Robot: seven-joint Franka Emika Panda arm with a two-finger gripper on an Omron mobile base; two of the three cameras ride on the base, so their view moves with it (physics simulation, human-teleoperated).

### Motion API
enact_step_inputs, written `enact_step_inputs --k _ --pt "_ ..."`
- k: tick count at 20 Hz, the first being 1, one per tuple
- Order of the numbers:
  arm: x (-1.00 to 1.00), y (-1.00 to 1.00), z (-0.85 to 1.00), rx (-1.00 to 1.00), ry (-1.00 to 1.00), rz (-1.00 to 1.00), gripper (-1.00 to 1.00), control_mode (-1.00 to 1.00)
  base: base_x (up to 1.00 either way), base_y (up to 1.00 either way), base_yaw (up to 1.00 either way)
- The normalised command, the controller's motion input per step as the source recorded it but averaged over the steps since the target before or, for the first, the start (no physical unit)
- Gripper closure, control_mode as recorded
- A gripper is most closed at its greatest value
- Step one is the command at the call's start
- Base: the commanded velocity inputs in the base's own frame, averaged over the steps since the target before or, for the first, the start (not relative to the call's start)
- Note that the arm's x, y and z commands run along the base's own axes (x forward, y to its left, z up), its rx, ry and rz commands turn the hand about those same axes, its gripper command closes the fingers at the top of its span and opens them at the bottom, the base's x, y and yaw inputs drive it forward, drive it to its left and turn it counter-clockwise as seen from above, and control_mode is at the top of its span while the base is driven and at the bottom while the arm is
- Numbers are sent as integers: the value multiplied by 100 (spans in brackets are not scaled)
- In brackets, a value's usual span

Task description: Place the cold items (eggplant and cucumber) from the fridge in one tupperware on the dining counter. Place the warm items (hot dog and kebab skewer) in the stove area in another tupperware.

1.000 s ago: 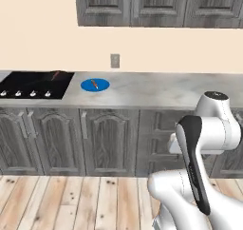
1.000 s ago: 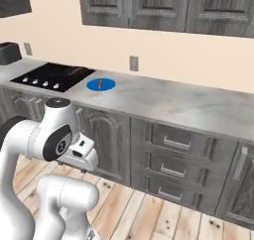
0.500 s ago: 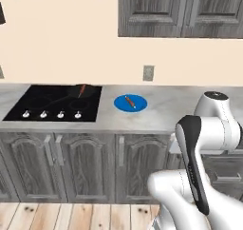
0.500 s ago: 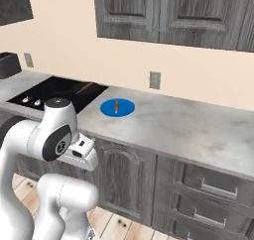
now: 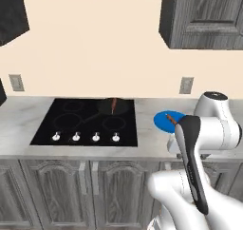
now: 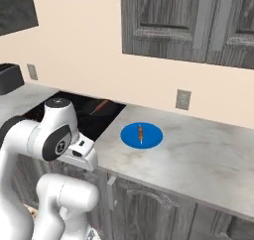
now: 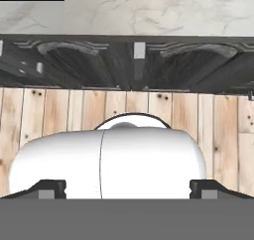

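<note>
Claw (image 7: 127, 189) stands wide open and holds nothing; its two dark tips sit well apart at the bottom of the hand view, looking down at cabinet doors and plank floor, arm tucked low in front of the tabletop (image 6: 198, 159). Landmark: the black stove (image 5: 85, 122). On the stove's rear right burner sits a dark pan (image 5: 114, 106) with a long reddish-brown item (image 5: 114, 104) lying in it; the same item (image 6: 99, 106) reads as a thin slanted stick in the right base view. Judged the kebab skewer, though too small to be sure. Just right of the stove, on the tabletop, lies a blue plate (image 6: 142, 135), flat and round, carrying a short brown-orange piece (image 6: 140, 132) at its centre, probably the hot dog; in the left base view the plate (image 5: 166, 120) is half hidden behind the arm. Handling, as judgement: the hot dog looks light, soft and slick, and may roll on the plate, so take it across its middle with a gentle pinch. The skewer should be stiff along the stick and light; grip mid-length, across the stick, clear of the pan wall. No tupperware seen near the stove. No grasp begun yet.
</note>
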Motion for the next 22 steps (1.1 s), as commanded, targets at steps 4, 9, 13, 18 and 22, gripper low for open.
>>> enact_step_inputs --k 4,9,13,18,22 --pt "0 0 0 0 0 0 -100 100 58 55 0" --pt "0 0 0 0 0 0 -100 100 53 46 -2" --pt "0 0 0 0 0 0 -100 100 23 25 -19" --pt "0 0 0 0 0 0 -100 100 12 11 -30" --pt "7 7 0 0 -3 -6 -100 -100 15 16 -18"
